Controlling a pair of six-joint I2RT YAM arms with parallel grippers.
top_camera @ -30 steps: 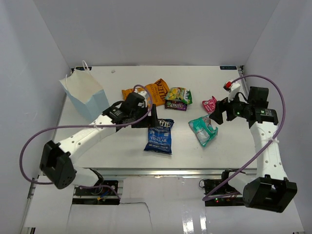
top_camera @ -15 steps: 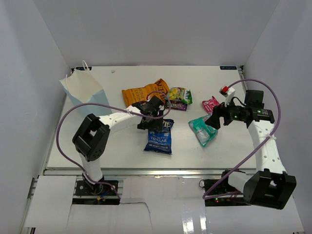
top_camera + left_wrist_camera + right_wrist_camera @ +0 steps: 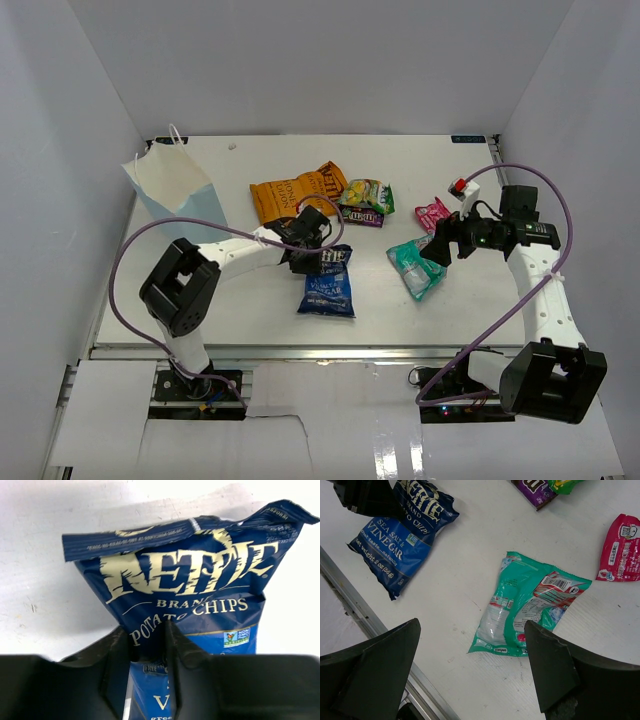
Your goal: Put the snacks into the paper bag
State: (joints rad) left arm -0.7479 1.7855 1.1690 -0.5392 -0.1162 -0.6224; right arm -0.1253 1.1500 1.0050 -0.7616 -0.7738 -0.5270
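My left gripper (image 3: 148,630) is shut on a raised fold of the dark blue chip bag (image 3: 190,575), pinched between both fingers. From above, that left gripper (image 3: 312,255) sits at the upper end of the chip bag (image 3: 328,285), mid-table. The right gripper (image 3: 470,630) hangs open over the table beside the teal bag (image 3: 530,605), holding nothing; seen from above, the right gripper (image 3: 440,250) is next to the teal bag (image 3: 418,265). The light-blue paper bag (image 3: 175,195) stands upright at the back left.
An orange bag (image 3: 290,190), a yellow-green packet (image 3: 368,192) and a dark purple packet (image 3: 360,214) lie behind the chip bag. A pink packet (image 3: 432,211) lies behind the teal bag. White walls enclose the table; its metal front edge (image 3: 350,595) runs close by.
The left arm came down onto the dark blue chip bag, and its jaws closed on the bag. The right gripper shifted slightly toward the teal bag.
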